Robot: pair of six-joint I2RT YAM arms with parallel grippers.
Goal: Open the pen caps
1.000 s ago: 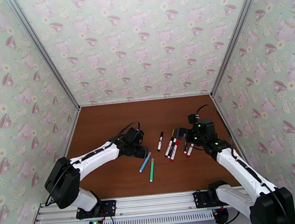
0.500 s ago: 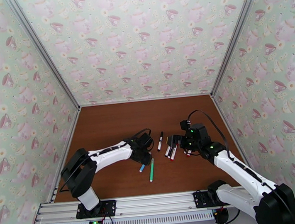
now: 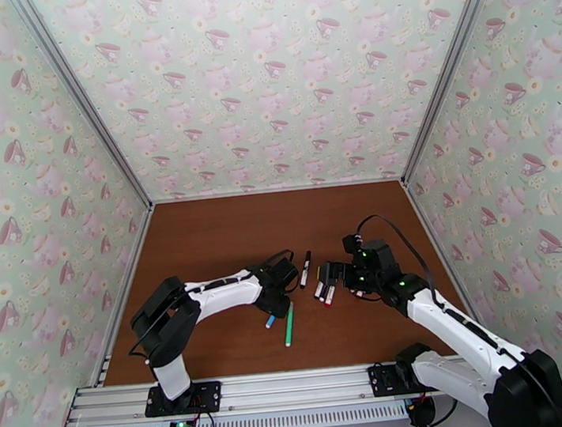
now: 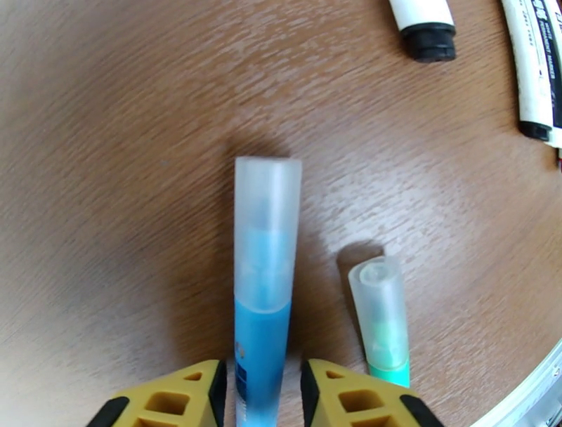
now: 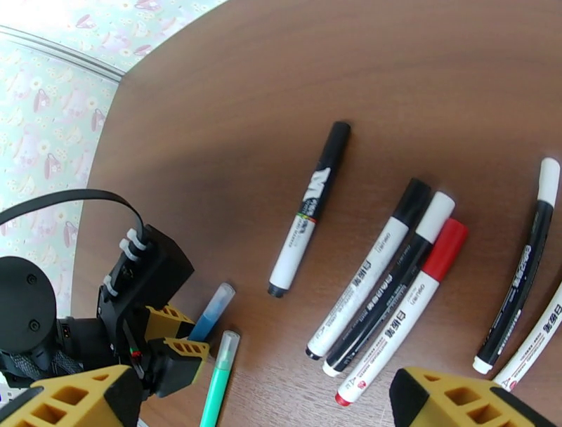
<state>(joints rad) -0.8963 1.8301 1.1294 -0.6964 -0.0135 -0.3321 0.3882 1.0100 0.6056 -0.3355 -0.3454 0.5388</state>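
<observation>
One blue pen sits between my left end effector's nearly closed jaws, grip unclear; I should clamp well behind its cap.

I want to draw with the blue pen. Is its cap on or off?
On. In the left wrist view, a see-through cap covers the tip of the blue pen.

A brown wood-grain worktop lies under bright, even light that casts only soft shadows. Three walls close it in: the back wall, the left wall and the right wall, all papered pale green with pink teacups, teapots and small flowers. Silver metal posts run up both back corners. A silver slotted rail spans the near edge.
</observation>
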